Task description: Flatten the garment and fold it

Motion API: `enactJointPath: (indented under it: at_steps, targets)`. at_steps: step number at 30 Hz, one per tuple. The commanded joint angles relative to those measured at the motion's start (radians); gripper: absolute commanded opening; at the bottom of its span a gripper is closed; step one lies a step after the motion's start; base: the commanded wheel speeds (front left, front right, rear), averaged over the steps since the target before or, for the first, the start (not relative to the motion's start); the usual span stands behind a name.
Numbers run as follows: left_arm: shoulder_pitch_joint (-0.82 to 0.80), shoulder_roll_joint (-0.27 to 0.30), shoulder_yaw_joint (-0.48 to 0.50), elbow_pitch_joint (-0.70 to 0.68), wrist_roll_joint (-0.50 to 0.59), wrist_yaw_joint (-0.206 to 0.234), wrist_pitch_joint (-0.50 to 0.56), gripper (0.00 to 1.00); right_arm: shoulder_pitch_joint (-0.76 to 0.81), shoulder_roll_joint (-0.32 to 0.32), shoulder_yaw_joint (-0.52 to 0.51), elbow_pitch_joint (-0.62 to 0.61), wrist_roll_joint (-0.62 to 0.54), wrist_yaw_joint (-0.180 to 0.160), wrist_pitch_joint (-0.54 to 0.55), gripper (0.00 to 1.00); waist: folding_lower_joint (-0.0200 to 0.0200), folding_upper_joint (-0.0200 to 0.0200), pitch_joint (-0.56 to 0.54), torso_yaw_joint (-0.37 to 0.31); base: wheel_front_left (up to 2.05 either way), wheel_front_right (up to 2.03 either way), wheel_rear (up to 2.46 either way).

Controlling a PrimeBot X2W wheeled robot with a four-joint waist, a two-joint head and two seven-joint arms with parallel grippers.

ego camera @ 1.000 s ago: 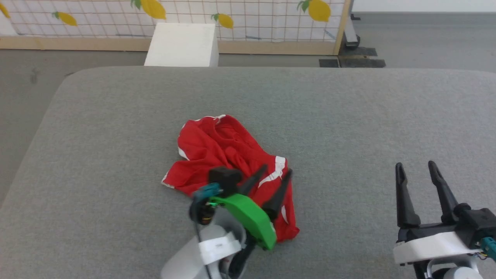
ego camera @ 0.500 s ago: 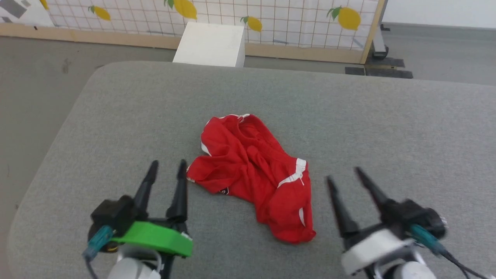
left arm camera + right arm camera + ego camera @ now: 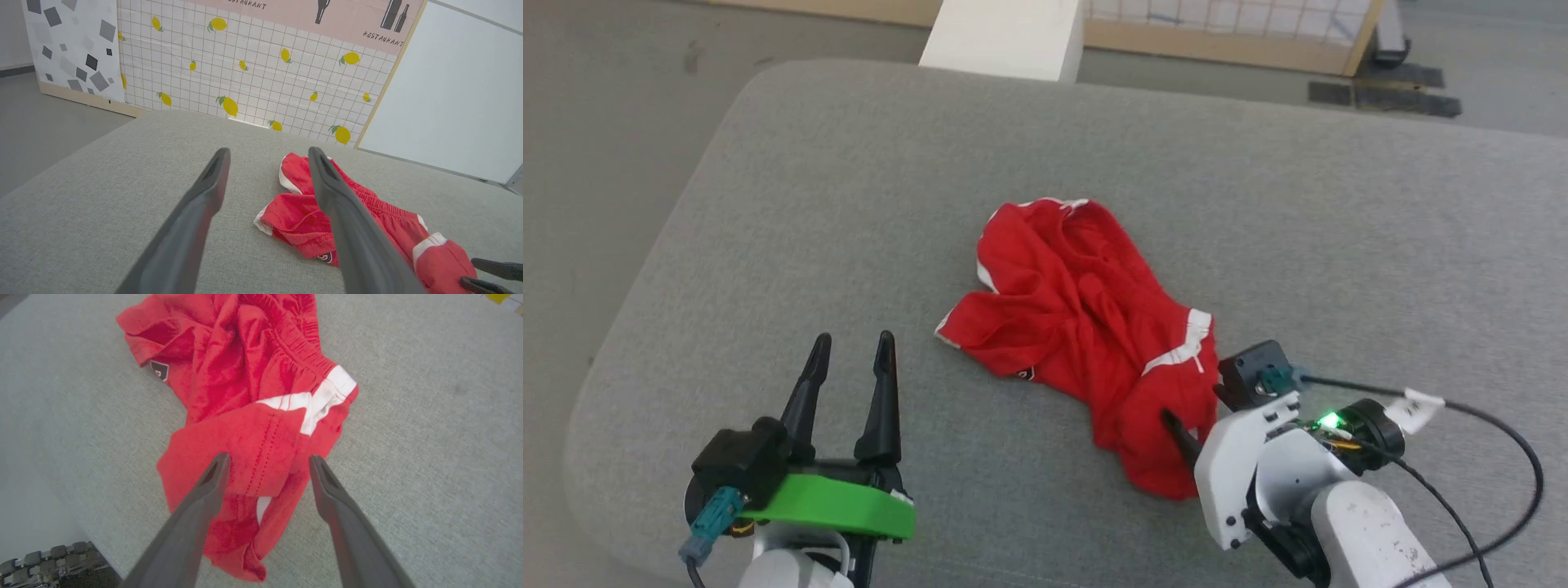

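The garment (image 3: pixel 1086 318) is bright red with white stripe trim and lies crumpled in the middle of the grey padded surface (image 3: pixel 849 204). My left gripper (image 3: pixel 851 343) stands open over bare padding, a short way left of the garment's left corner. In the left wrist view its open fingers (image 3: pixel 268 152) point past the garment (image 3: pixel 294 212). My right gripper (image 3: pixel 1196 412) hovers at the garment's near right end, partly hidden behind its own wrist. In the right wrist view its open fingers (image 3: pixel 267 459) straddle a red fold (image 3: pixel 253 441) below the white stripe, holding nothing.
A white box (image 3: pixel 1005 33) stands on the floor beyond the surface's far edge, before a wood-framed panel (image 3: pixel 1241 45). The surface's rounded left edge (image 3: pixel 629 302) drops to grey floor. A black cable (image 3: pixel 1503 441) loops from my right wrist.
The head camera has tilted down. My left gripper went from above the garment to its left side. My right gripper came in from the far right to the garment's near end.
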Motion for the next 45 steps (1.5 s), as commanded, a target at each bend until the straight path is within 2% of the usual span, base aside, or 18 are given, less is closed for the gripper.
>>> enactJointPath:
  at_steps: [1,6,7,9,13,16,20,23,26,28,32,35,36,37,41,45]
  targets:
    - [-0.019,-0.004,-0.001,-0.008,-0.004,-0.006,-0.003,1.0,-0.022,0.0,-0.001,0.001,-0.007,-0.002,0.034,1.0,0.0,0.0,0.036,0.033,0.0,0.0,0.0]
    - [-0.033,-0.005,-0.01,-0.015,-0.029,-0.007,-0.004,1.0,-0.036,0.0,0.007,-0.006,-0.005,-0.002,0.15,1.0,0.0,0.0,0.06,0.048,0.0,0.0,0.0]
    - [-0.035,-0.005,-0.011,-0.015,-0.032,-0.007,-0.004,1.0,-0.039,0.0,0.016,-0.01,-0.003,-0.002,0.161,0.77,0.0,0.0,0.062,0.05,0.0,0.0,0.0]
    - [-0.037,-0.005,-0.011,-0.014,-0.036,-0.007,-0.004,1.0,-0.046,0.0,0.032,-0.025,-0.002,-0.002,0.158,0.0,0.0,0.0,0.066,0.051,0.0,0.0,0.0]
    - [-0.034,-0.005,-0.006,-0.012,-0.038,-0.007,-0.004,1.0,-0.056,0.0,0.037,-0.056,0.01,-0.002,0.096,0.0,0.0,0.0,0.059,0.044,0.0,0.0,0.0]
    - [-0.026,-0.005,-0.001,-0.009,-0.034,-0.006,-0.004,1.0,-0.059,0.0,0.001,-0.086,0.024,-0.002,0.016,0.0,0.0,0.0,0.043,0.032,0.0,0.0,0.0]
    - [-0.018,-0.005,0.007,-0.007,-0.024,-0.005,-0.004,1.0,-0.054,0.0,-0.114,-0.127,0.02,-0.002,-0.076,0.0,0.0,0.0,0.014,0.016,0.0,0.0,0.0]
    - [-0.012,-0.005,0.01,-0.009,-0.015,-0.005,-0.004,1.0,-0.044,0.0,-0.243,-0.148,0.004,-0.002,-0.122,0.0,0.0,0.0,-0.004,0.005,0.0,0.0,0.0]
    - [-0.008,-0.005,0.012,-0.007,-0.01,-0.006,-0.004,1.0,-0.023,0.0,-0.368,-0.153,-0.022,-0.002,-0.13,0.0,0.0,0.0,-0.014,-0.005,0.0,0.0,0.0]
    - [-0.006,-0.005,0.009,-0.008,-0.006,-0.006,-0.004,1.0,-0.002,0.0,-0.503,-0.123,-0.054,-0.002,-0.109,0.0,0.0,0.0,-0.017,-0.014,0.0,0.0,0.0]
    - [-0.006,-0.005,0.004,-0.005,-0.003,-0.006,-0.004,1.0,0.017,0.0,-0.636,-0.026,-0.126,-0.002,-0.021,0.0,0.0,0.0,-0.015,-0.022,0.0,0.0,0.0]
    - [-0.007,-0.005,0.0,-0.001,-0.002,-0.006,-0.004,1.0,0.02,0.0,-0.7,0.039,-0.163,-0.002,0.035,0.0,0.0,0.0,-0.017,-0.023,0.0,0.0,0.0]
    - [-0.006,-0.005,-0.001,0.001,-0.002,-0.007,-0.004,1.0,0.019,0.0,-0.711,0.048,-0.171,-0.002,0.031,0.21,0.0,0.0,-0.02,-0.024,0.0,0.0,0.0]
    - [-0.005,-0.005,-0.002,0.003,-0.001,-0.007,-0.004,1.0,0.019,0.0,-0.713,0.052,-0.171,-0.002,0.022,1.0,0.0,0.0,-0.024,-0.024,0.0,0.0,0.0]
    - [0.008,-0.005,-0.006,0.017,0.003,-0.007,-0.004,1.0,0.045,0.0,-0.708,0.054,-0.123,-0.002,-0.07,1.0,0.0,0.0,-0.056,-0.024,0.0,0.0,0.0]
    - [0.024,-0.005,-0.009,0.024,0.003,-0.007,-0.004,1.0,0.106,0.0,-0.656,0.003,-0.072,-0.002,-0.269,1.0,0.0,0.0,-0.091,-0.03,0.0,0.0,0.0]
